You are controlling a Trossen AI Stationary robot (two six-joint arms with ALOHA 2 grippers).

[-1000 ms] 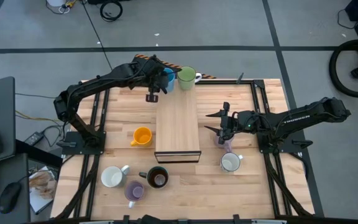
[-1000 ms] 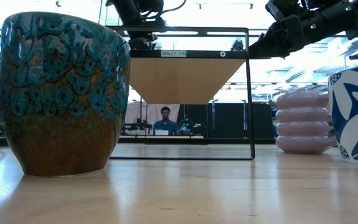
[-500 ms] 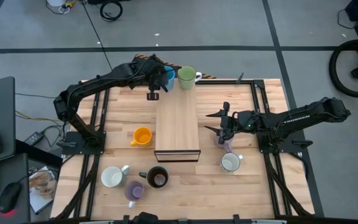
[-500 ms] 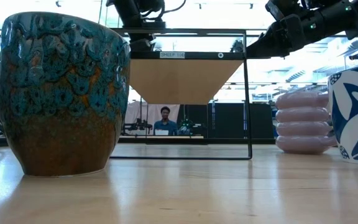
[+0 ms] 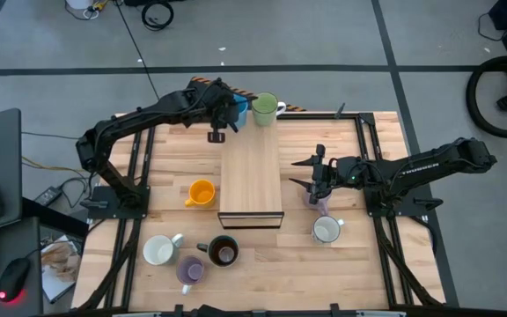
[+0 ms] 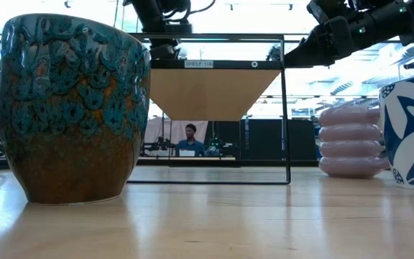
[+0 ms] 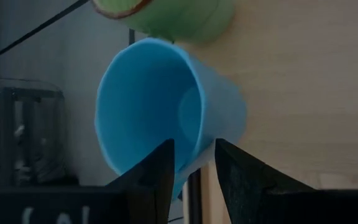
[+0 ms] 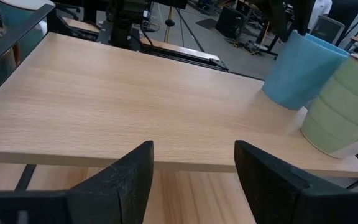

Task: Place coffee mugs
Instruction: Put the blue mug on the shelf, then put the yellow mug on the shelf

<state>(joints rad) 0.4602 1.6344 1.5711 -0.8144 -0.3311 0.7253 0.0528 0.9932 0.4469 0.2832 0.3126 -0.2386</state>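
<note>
A blue mug (image 5: 239, 111) and a green mug (image 5: 265, 109) stand at the far end of the wooden shelf top (image 5: 252, 172). My left gripper (image 5: 230, 113) is shut on the blue mug (image 7: 166, 106). My right gripper (image 5: 312, 181) hangs open by the shelf's right side, over a lilac mug (image 5: 320, 202), touching nothing. An orange mug (image 5: 201, 193) sits on the table left of the shelf. A white mug (image 5: 326, 230), another white mug (image 5: 158, 250), a lilac mug (image 5: 189, 269) and a dark mug (image 5: 224, 252) stand near the front edge. My left gripper has the blue mug by its rim wall (image 7: 194, 146), one finger (image 7: 157, 177) inside the hollow and one finger (image 7: 238, 180) outside. The fingers come from above, slanting from the table's left. The mug (image 8: 300, 71) leans a little, its base on the shelf top beside the green mug (image 8: 347, 112).
The shelf is a wooden board on a thin black frame (image 6: 287, 108). In the low view the dark glazed mug (image 6: 67, 108) fills the left, with a ribbed lilac mug (image 6: 351, 140) and a blue-patterned white mug (image 6: 412, 133) on the right. A person (image 6: 190, 139) sits far behind the table.
The shelf frame has slid a little sideways, toward the left of the low view. Both arms have stayed nearly where they were.
</note>
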